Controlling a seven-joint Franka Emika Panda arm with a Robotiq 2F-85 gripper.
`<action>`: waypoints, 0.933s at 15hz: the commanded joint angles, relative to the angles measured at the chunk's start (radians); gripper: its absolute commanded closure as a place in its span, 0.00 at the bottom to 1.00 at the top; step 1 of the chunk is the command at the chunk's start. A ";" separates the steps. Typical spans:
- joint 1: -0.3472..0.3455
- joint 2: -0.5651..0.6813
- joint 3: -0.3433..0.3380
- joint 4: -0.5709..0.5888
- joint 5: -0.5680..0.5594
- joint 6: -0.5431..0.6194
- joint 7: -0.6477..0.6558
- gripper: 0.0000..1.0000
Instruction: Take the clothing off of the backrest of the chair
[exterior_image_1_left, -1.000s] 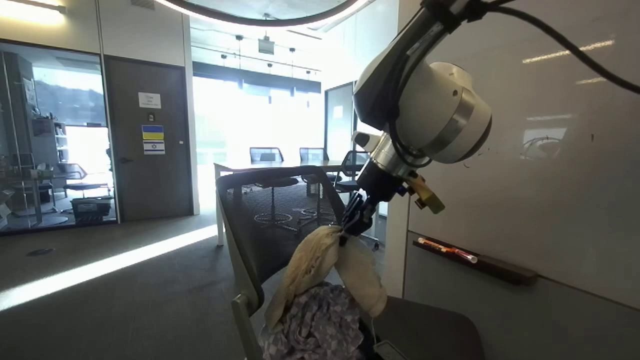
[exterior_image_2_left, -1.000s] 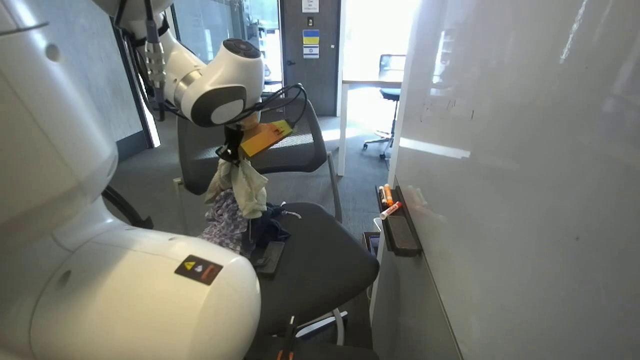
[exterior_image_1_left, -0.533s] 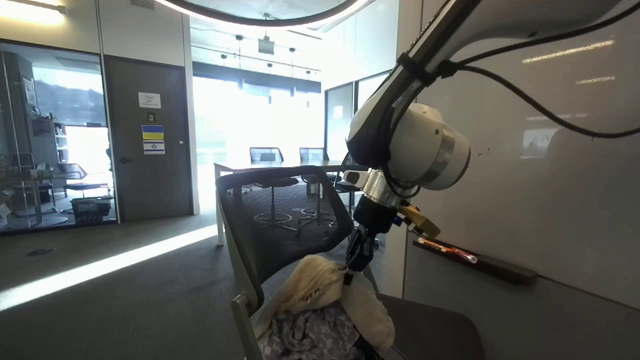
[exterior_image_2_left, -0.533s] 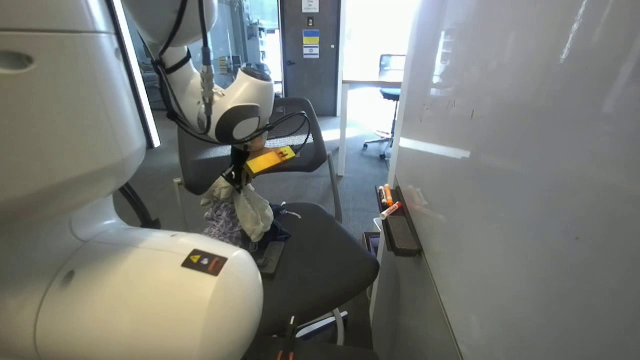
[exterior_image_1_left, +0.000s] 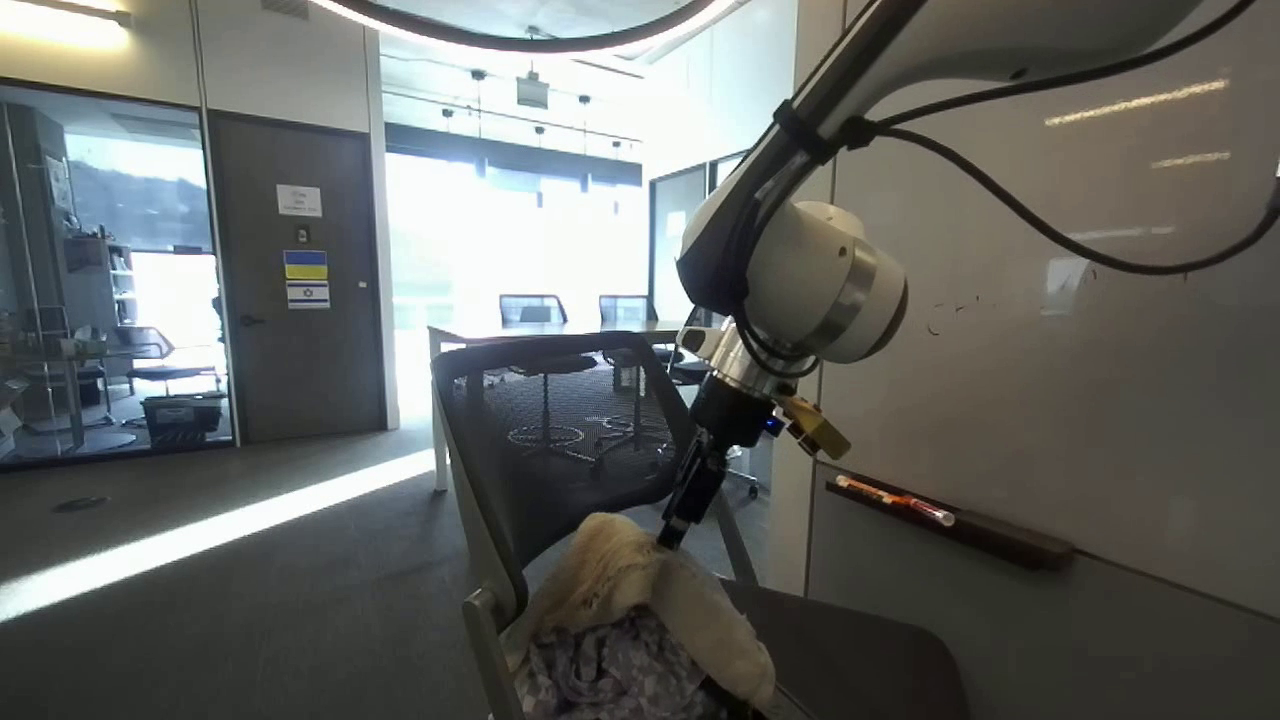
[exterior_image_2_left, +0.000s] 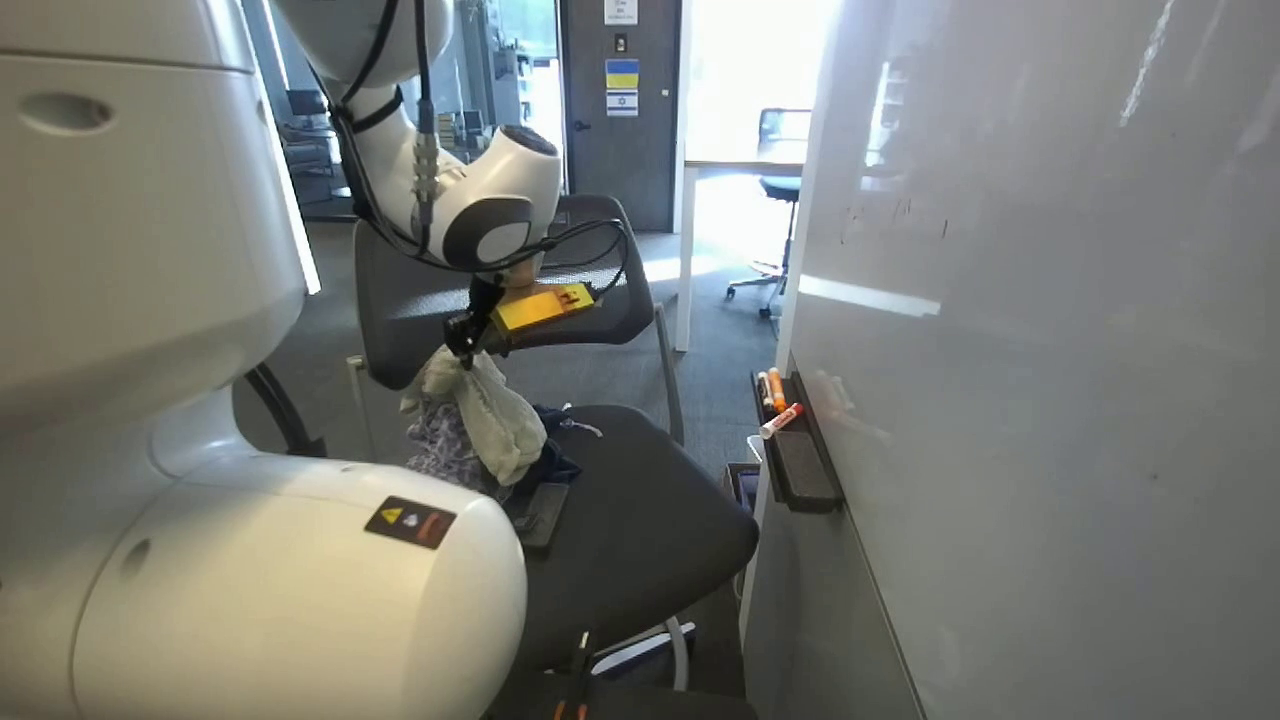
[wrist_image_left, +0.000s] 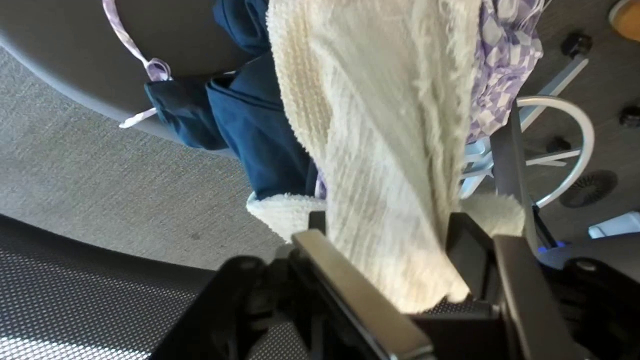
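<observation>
Down it comes: a second ago the hand (exterior_image_1_left: 672, 538) was higher, with the clothing (exterior_image_1_left: 630, 590) pinched up into a peak; half a second ago the tips were sunk in a fold, and now they've lifted a touch and let go! The fingers (wrist_image_left: 365, 295) stand well apart in the wrist view, the cream fabric lying loose between them; whether either side brushes it, I can't tell. That peak has slumped into a broad mound, cream over lavender checks, on the seat (exterior_image_1_left: 860, 650) of the chair (exterior_image_2_left: 640, 540), low in front of the mesh backrest (exterior_image_1_left: 560, 450), near its bottom edge. The chair hasn't budged. To the writing, then: on the door (exterior_image_1_left: 300, 400) there's a white sheet (exterior_image_1_left: 299, 200), its print too small to read, above a blue-and-yellow flag (exterior_image_1_left: 306, 265) and a white one with blue stripes and a star (exterior_image_1_left: 308, 294). The arm (exterior_image_2_left: 300, 570) wears a black label (exterior_image_2_left: 410, 522) with a yellow warning triangle, and the yellow box (exterior_image_2_left: 545, 308) near the wrist carries dark marks I can't make out. Over on the ledge, a red-ended marker (exterior_image_2_left: 782, 421) shows lettering too tiny to call.
</observation>
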 joint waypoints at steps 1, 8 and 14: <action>0.011 -0.024 -0.026 0.025 0.018 0.017 0.062 0.04; 0.019 -0.128 -0.056 0.063 -0.294 -0.003 0.433 0.00; -0.002 -0.200 0.041 0.237 -0.631 -0.203 0.884 0.00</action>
